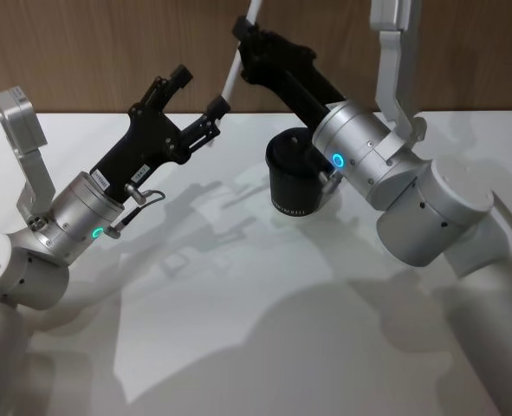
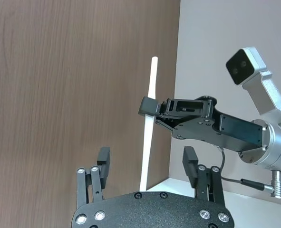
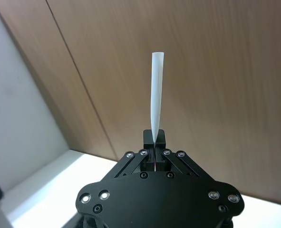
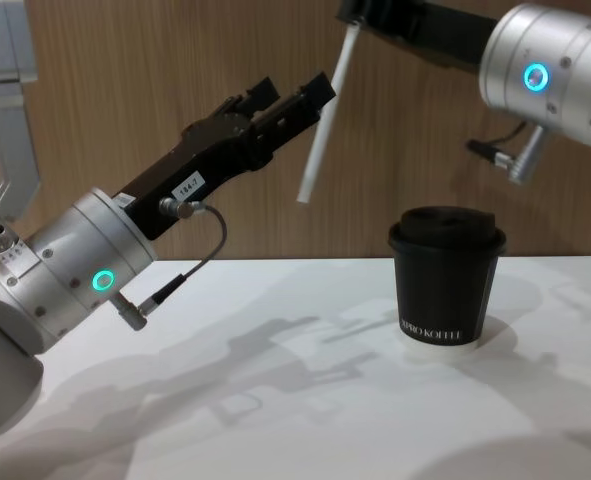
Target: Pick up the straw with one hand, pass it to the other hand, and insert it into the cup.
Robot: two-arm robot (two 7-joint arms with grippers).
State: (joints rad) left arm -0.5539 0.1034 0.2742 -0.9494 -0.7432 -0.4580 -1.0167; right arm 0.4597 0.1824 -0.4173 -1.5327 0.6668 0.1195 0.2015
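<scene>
the straw (image 4: pixel 322 120) is pinched by the right gripper (image 3: pixel 154 138), high above the table's (image 4: pixel 275 400) back edge, left of the cup (image 4: pixel 445 290). the left gripper (image 1: pixel 201 91) is spread. the cup could be tipped if its lid (image 4: pixel 447 228) is hit by the slanted straw.

Before me, a smooth white tabletop (image 1: pixel 238 347) meets a brown wood-grain wall panel (image 1: pixel 82 43) at its far edge.
</scene>
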